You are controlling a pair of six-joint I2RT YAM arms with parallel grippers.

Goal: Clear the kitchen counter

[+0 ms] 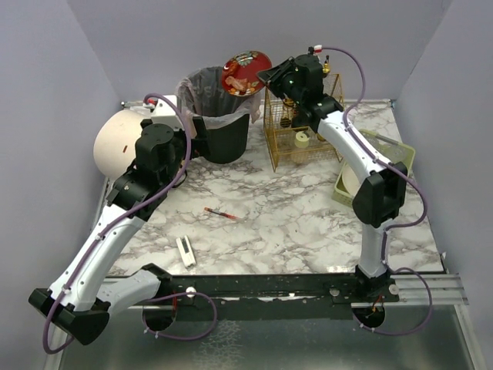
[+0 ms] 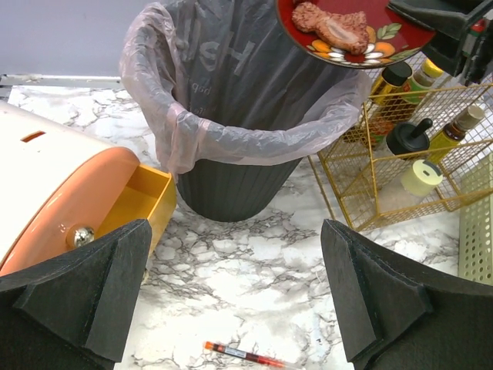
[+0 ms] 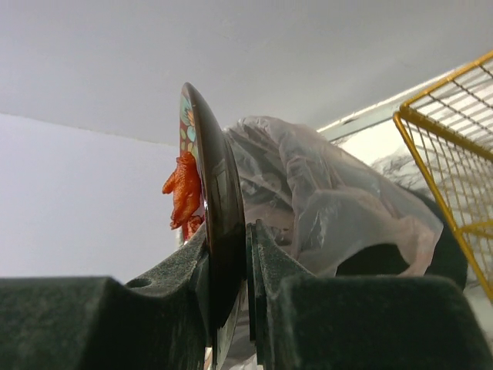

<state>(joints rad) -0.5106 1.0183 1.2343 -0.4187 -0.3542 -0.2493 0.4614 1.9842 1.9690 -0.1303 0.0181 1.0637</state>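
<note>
The marble worktop (image 1: 293, 223) fills the space between the two arm bases and the back wall. Its middle and near right part are bare, which leaves open room there. On that bare stretch lie one red pen (image 1: 222, 213), about centre, and one small white object (image 1: 186, 251) close to the near left edge.

Four bigger things line the sides. One black bin (image 1: 219, 139) with a plastic liner is at the back centre. One yellow wire rack (image 1: 296, 131) holding several bottles is just to its right. One pale green tray (image 1: 385, 158) sits on the right edge. One cream bread box (image 1: 115, 142) with an orange drawer is at the left back corner.

The right pincer (image 3: 248, 239) is clenched on the rim of one red plate (image 1: 246, 72). The plate is tilted above the bin's far rim, with two pieces of fried food (image 2: 331, 23) on it. The left pincer (image 2: 235, 254) is released, spread wide above the worktop and facing the bin.
</note>
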